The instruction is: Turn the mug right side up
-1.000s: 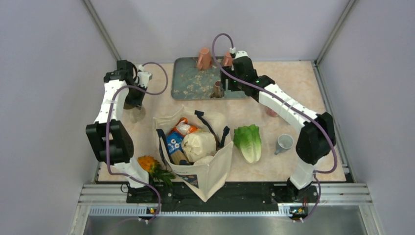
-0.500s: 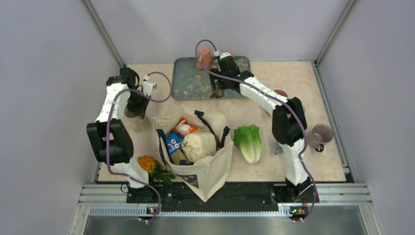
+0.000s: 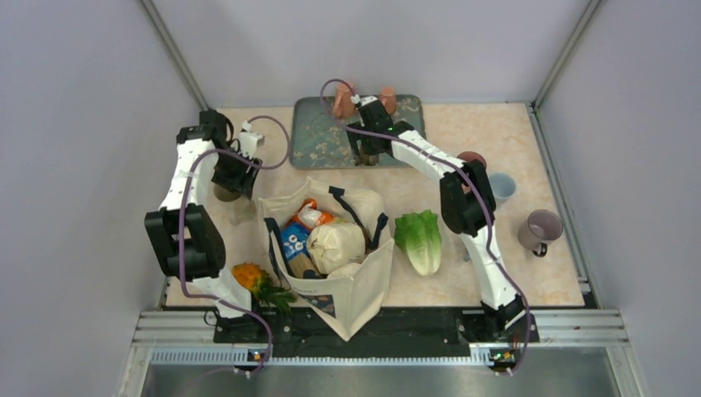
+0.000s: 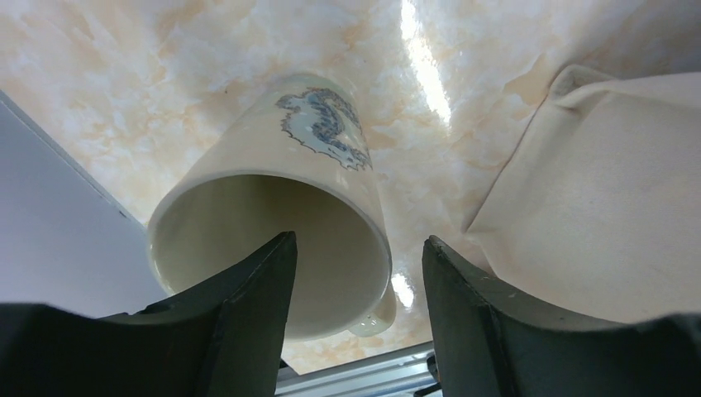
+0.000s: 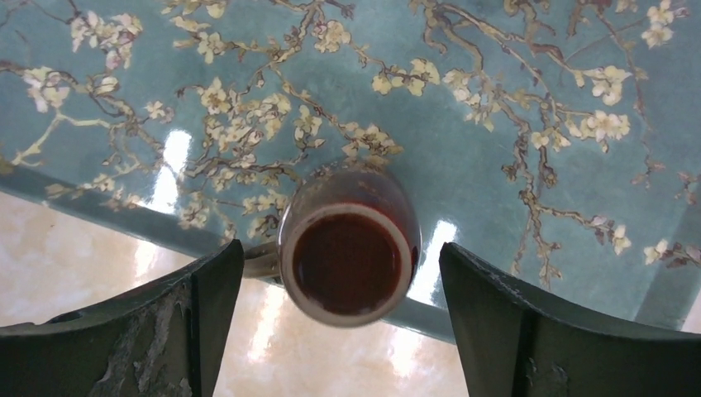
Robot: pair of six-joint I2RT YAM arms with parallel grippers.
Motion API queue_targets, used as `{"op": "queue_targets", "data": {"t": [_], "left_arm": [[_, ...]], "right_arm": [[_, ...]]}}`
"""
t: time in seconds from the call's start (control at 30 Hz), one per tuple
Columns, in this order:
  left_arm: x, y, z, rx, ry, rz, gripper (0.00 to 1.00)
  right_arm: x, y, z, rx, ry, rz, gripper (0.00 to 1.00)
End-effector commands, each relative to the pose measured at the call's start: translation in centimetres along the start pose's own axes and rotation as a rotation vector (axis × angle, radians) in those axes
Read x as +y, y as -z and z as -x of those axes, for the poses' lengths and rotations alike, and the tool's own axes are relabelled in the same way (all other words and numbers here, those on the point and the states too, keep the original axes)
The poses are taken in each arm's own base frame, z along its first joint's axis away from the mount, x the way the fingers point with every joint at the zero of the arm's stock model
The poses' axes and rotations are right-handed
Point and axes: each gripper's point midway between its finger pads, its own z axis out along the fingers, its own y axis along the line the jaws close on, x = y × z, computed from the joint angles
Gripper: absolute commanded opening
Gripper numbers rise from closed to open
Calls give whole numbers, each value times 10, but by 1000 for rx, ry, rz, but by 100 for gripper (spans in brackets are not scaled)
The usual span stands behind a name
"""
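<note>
- Beige marbled tabletop (image 3: 512,132) carried everything.
- Cream canvas tote bag (image 3: 364,289) stood near centre, close to arm bases.
- Teal blossom-printed tray (image 3: 318,145) lay at far edge.
- Cream ceramic mug with blue dragon print (image 4: 322,132) stood mouth up on tabletop at left, just beside bag.
- Left gripper (image 4: 357,240) hung above it, fingers parted: one over mouth, other outside rim, gripping nothing.
- Dark red glazed mug (image 5: 349,263) stood upside down at tray's near edge.
- Right gripper (image 5: 340,246) spread wide either side of it, touching nothing.
</note>
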Motion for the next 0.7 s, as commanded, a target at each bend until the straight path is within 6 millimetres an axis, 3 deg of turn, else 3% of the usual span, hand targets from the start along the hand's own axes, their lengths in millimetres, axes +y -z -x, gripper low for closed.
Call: {"op": "queue_targets", "data": {"t": [0.0,0.1,0.2,0.3,0.43,0.67], "left_arm": [[-8,34,21,-114,12,-10,63],[-13,44,27,-145,14,-31,64],[-16,52,34,-179,16,-41,64],[-20,58,38,-200,21,-54,64],[-26,66,46,-238,15,-73,64],[-33,76,63,-303,15,-93,63]], "right_arm": [[-6,-11,10,-20,14,-29,86],[-7,-18,8,-14,26,-38,76],[-9,-19,8,-17,35,-52,59],[-15,-14,15,-35,36,-80,30],[-25,3,35,-77,21,-98,0],[-51,48,78,-193,-84,-76,0]]}}
